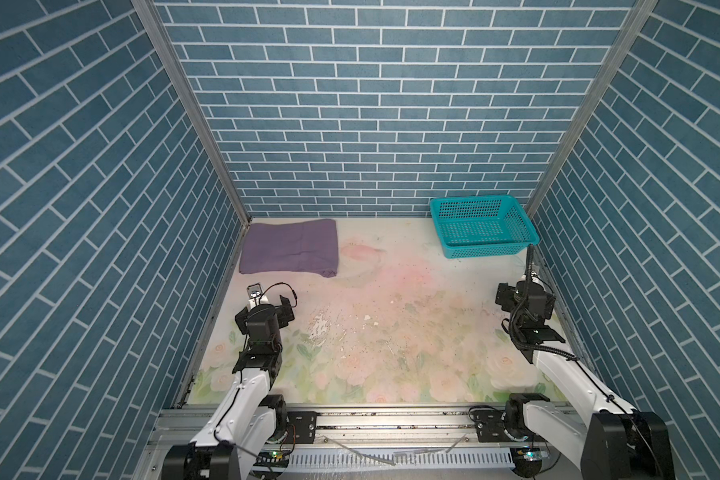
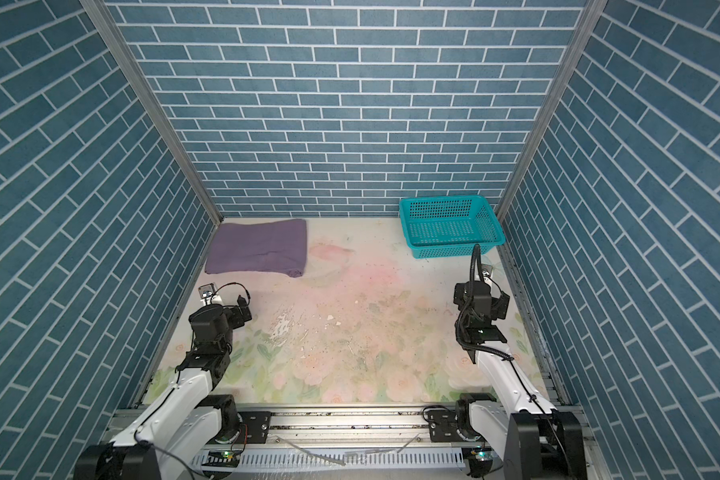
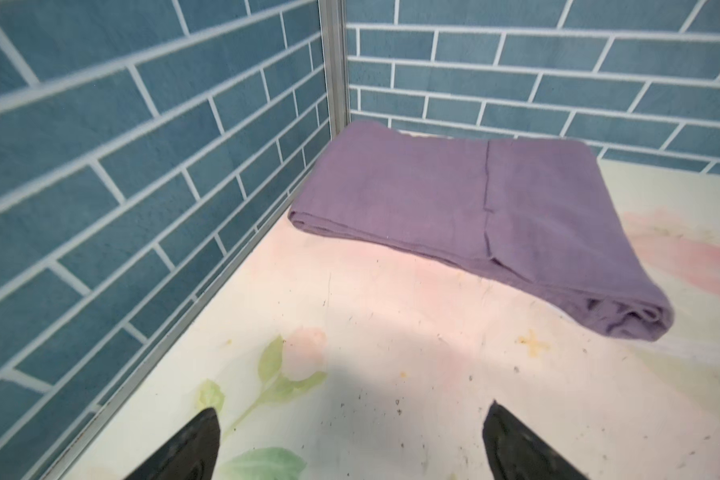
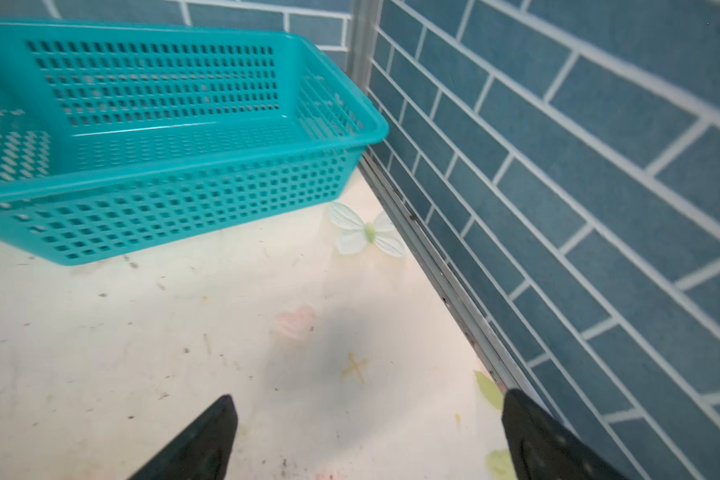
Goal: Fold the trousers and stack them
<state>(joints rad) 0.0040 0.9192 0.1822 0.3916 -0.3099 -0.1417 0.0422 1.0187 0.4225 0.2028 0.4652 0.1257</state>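
Floral tabletop (image 1: 391,340) enclosed by blue brick-patterned walls (image 1: 350,124). Nearest, the left gripper (image 3: 352,409) and right gripper (image 4: 368,397) hover over bare table, jaws spread wide, holding nothing. Farther back, the trousers (image 1: 288,247) lie folded in a flat mauve rectangle in the far left corner. A teal basket (image 1: 481,200) sits far right. The cloth looks soft, light and floppy, probably best pinched at its thick folded edge.

basket (image 4: 175,199) edge-cropped, trousers (image 3: 433,195) – inner folds hidden
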